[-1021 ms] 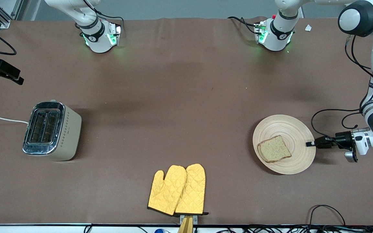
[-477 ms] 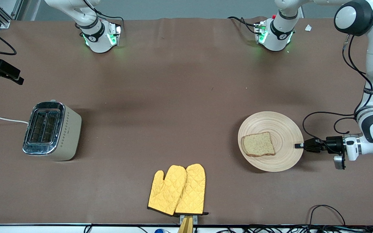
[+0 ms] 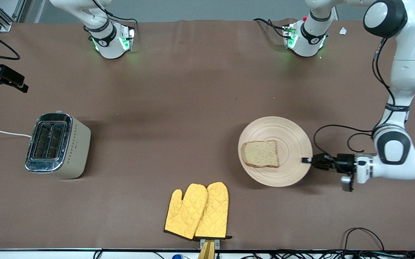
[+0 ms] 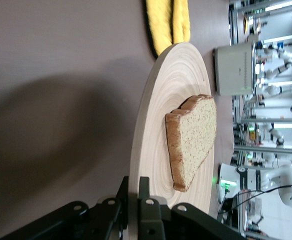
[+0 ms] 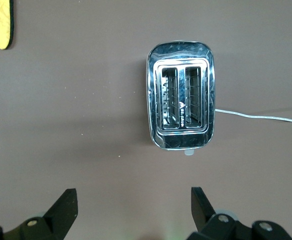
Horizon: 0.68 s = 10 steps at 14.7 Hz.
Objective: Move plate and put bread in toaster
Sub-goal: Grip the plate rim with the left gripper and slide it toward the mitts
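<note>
The pale wooden plate (image 3: pixel 291 136) is held by its rim on the side toward the left arm's end of the table, where my left gripper (image 3: pixel 307 160) is shut on it. In the left wrist view the two fingers (image 4: pixel 147 187) pinch the plate's rim (image 4: pixel 156 120) from above and below. The brown bread (image 3: pixel 260 154) lies flat on the plate (image 4: pixel 193 140). The beige toaster (image 3: pixel 58 145) stands at the right arm's end of the table, both slots empty. My right gripper (image 5: pixel 133 200) hangs open above the table beside the toaster (image 5: pixel 181 110), with nothing between its fingers.
A pair of yellow oven mitts (image 3: pixel 198 211) lies near the table's front edge, nearer to the front camera than the plate. The toaster's white cord (image 3: pixel 2 132) runs off the table's end. Cables lie at the front edge (image 3: pixel 364 237).
My left gripper has carried the plate with the bread toward the middle of the table, nearer to the toaster. The bread has turned along with the plate. The right gripper has stayed open.
</note>
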### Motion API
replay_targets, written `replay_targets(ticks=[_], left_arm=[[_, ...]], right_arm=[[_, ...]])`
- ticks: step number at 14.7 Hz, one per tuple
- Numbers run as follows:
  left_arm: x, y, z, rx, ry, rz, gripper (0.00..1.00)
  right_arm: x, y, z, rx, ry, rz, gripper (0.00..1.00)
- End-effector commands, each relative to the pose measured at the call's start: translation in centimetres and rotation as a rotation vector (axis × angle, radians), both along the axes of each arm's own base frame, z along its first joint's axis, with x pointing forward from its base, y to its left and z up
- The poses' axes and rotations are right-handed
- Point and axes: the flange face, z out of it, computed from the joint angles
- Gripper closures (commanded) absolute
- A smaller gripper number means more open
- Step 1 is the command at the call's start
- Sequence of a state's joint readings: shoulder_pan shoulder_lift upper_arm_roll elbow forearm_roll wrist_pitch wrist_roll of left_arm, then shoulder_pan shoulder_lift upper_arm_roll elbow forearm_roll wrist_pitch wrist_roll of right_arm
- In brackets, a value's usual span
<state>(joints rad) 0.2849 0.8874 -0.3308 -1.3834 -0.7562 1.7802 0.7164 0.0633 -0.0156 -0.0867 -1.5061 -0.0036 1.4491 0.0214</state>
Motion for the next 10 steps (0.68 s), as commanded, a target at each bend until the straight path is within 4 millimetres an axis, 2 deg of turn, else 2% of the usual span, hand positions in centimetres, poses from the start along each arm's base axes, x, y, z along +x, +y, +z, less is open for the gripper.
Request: replay_targets(ticks=[1, 3, 5, 7, 9, 10], left_arm=[[-0.1, -5.3, -0.1, -0.037, 0.018, -0.001, 1.0], [-1.0, -9.2, -1.2, -0.052, 0.035, 0.001, 1.0], [-1.5, -12.5, -2.0, -0.062, 0.036, 0.022, 1.0], [-2.2, -16.6, -2.6, -0.066, 0.03, 0.036, 1.0], [-2.8, -19.0, -4.3, -0.066, 0.03, 0.099, 1.0], [-3.3, -20.7, -4.7, -0.077, 0.038, 0.112, 1.0]], right_arm=[[-0.3, 2.6, -0.7, 0.015, 0.023, 0.055, 0.0], [0.0, 4.1, -2.7, 0.073, 0.025, 0.065, 0.0], [0.6, 4.5, -4.6, 0.105, 0.012, 0.046, 0.0], [1.3, 4.7, -7.6, 0.131, -0.01, 0.014, 0.0], [1.8, 5.2, -11.1, 0.173, -0.039, -0.032, 0.0], [2.0, 6.1, -12.2, 0.173, -0.052, -0.053, 0.0]])
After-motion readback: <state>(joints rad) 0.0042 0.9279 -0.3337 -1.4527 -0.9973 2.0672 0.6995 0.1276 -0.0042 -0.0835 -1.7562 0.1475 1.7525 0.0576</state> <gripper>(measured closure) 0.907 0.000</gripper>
